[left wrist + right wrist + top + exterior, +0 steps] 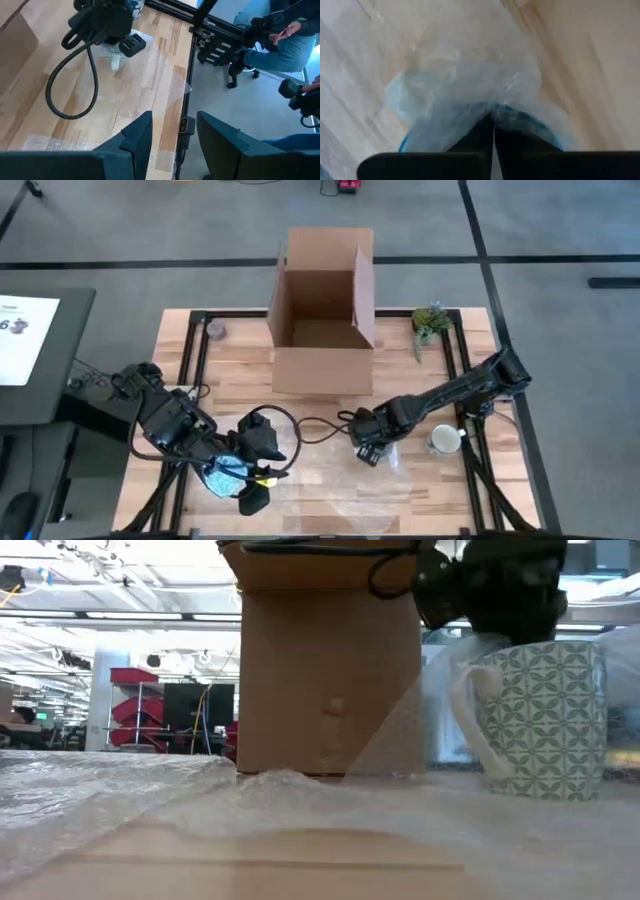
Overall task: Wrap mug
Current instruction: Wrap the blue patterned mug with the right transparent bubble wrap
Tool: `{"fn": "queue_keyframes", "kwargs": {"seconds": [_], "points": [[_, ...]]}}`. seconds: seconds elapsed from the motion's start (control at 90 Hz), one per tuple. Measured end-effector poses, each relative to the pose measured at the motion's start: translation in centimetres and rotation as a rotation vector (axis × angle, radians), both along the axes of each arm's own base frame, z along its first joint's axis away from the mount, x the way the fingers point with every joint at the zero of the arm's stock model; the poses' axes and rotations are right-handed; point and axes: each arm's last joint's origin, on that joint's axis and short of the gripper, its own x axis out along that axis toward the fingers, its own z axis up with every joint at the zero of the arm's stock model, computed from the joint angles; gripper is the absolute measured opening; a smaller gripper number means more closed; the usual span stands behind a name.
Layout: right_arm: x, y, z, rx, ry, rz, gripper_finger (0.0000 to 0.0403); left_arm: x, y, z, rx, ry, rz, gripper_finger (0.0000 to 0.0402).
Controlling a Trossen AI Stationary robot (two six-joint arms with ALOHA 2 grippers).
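Overhead, another mug [443,440] stood at the table's right edge, just right of the right gripper [367,452], while the left gripper [252,480] waited near-left, fingers parted and empty. Closer in, the right wrist view showed closed fingers pinching bubble wrap [470,95]. Best to draw the sheet around the mug beneath it slowly, keeping the pinch firm.

An open cardboard box [322,310] stands at the far middle of the surface [460,500], with a small plant [430,322] just to its right and a tape roll [214,330] off to its left near the far edge. A sheet of bubble wrap [340,498] lies spread over the near middle, and the mug [443,440] stands on it, with another mug close to the surface's right edge. The right gripper [368,452] sits low at the wrap over the mug, its fingers pinched together on the sheet, while the left gripper [262,477] hangs over the wrap's left part with fingers [135,137] apart.
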Motion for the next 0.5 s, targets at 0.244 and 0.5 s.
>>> {"fn": "queue_keyframes", "kwargs": {"seconds": [0.244,0.5], "points": [[-0.3,0.1,3.9,0.019,0.074,0.042,0.0001,0.0,0.0,0.0,0.005,0.0,-0.006,0.0134],[-0.8,-0.2,7.5,0.048,0.137,0.003,0.0022,0.0,0.0,0.0,0.005,0.0,-0.006,0.0134]]}}
